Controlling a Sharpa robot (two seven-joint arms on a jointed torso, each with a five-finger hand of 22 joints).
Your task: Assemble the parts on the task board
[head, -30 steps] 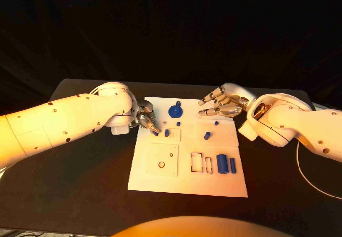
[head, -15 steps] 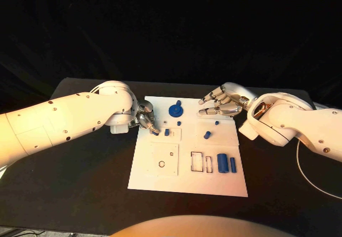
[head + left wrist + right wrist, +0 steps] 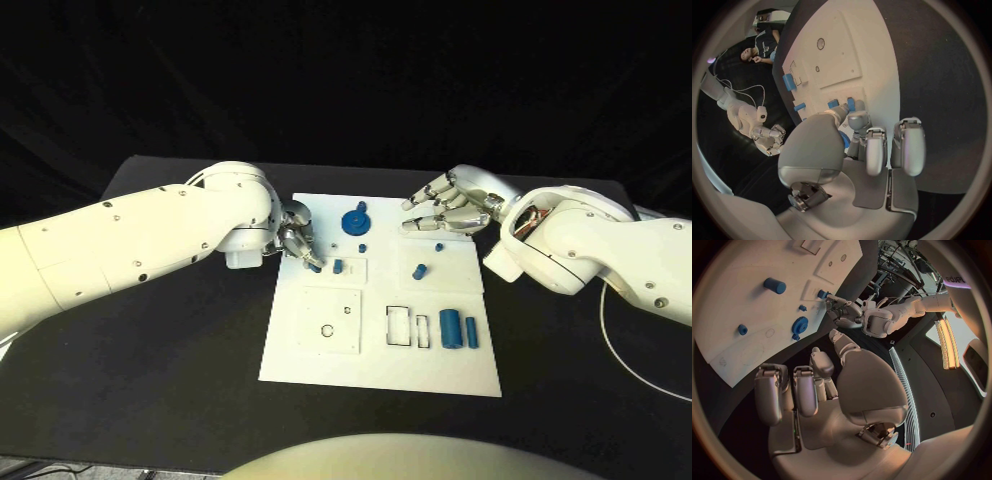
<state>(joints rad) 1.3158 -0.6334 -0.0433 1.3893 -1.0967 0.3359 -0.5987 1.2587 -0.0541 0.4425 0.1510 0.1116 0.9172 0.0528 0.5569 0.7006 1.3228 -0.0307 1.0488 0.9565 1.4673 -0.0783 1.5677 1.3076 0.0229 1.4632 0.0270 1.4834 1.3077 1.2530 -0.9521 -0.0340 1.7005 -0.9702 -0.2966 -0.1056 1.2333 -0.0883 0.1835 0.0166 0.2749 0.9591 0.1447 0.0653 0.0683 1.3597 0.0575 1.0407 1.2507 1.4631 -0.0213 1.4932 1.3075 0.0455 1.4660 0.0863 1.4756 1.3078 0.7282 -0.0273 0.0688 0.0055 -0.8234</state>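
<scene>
The left hand [image 3: 299, 243] pinches a small blue peg [image 3: 316, 267] at the task board [image 3: 378, 375] left edge. The peg is judged rigid, light and slippery: grip its sides. The right hand [image 3: 444, 213] hovers, fingers apart, empty.

One black table [image 3: 173, 330]. One white board [image 3: 378, 372]. Two white arms, two silver hands: left [image 3: 296, 238], right [image 3: 444, 214]. One blue gear [image 3: 355, 222]. Two blue cylinders, side by side [image 3: 450, 328] [image 3: 470, 333]. Six small blue pieces [image 3: 362, 249] [image 3: 338, 267] [image 3: 315, 267] [image 3: 418, 272] [image 3: 437, 244]. Nine blue parts in all. Two narrow slots [image 3: 397, 327] [image 3: 421, 333].
</scene>
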